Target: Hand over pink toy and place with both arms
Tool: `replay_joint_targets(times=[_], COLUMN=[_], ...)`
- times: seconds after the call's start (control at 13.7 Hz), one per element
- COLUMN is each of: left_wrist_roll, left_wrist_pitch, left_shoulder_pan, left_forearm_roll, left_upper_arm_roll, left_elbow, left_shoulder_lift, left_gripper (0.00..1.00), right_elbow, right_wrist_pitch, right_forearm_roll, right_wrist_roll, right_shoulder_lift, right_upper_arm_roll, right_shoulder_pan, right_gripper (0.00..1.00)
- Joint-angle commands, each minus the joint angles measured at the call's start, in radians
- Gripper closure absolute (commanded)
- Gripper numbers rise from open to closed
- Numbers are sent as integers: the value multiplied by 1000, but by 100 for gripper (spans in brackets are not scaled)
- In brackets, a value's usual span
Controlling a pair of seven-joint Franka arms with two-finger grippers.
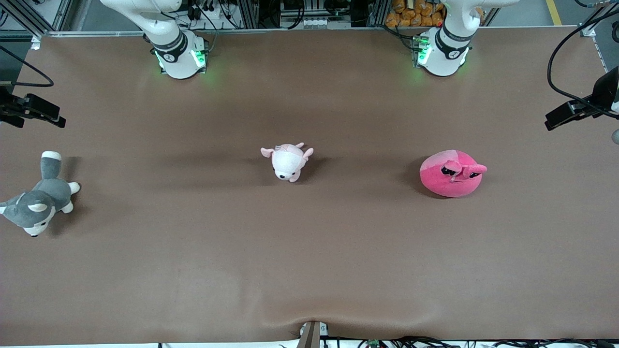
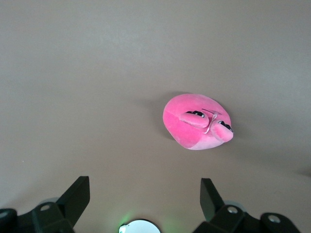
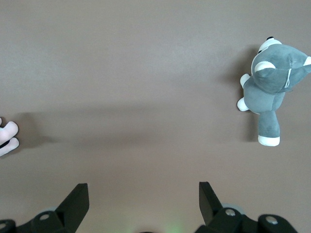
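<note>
Brown surface (image 1: 309, 251), pink toy (image 1: 452, 173) untouched.
Left gripper (image 2: 143, 194) and right gripper (image 3: 143, 194) are held high, fingers wide, ready for descent.

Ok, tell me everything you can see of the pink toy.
The pink toy is a round, blob-shaped plush in hot pink with a paler pink patch, and two protruding bumps carrying sleepy, half-lidded black eyes. It looks soft. It lies on the brown table, toward the left arm's end. Nothing but the table touches it.

The pink toy (image 1: 452, 173) is soft, matt plush, lying on the table's (image 1: 309, 251) smooth, matt brown cloth covering.
</note>
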Motion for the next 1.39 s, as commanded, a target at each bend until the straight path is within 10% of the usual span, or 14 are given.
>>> replay_joint_targets(times=[0.0, 1.32], left_wrist_roll=[-23, -251], left_wrist_pitch=[-2, 23], left_shoulder_pan=[4, 11], left_forearm_roll=[-19, -45], left_upper_arm_roll=[-3, 2], left_elbow=[-5, 2], left_shoulder_lift=[3, -8], left_gripper=[0, 0], right_elbow=[-2, -4], right_wrist_pitch=[-10, -16], right_forearm_roll=[9, 9], right_wrist_roll=[-11, -13], right_shoulder_lift=[-6, -6], right_upper_arm_roll=[13, 13], right_shoulder_pan=[-20, -22], right_gripper=[0, 0])
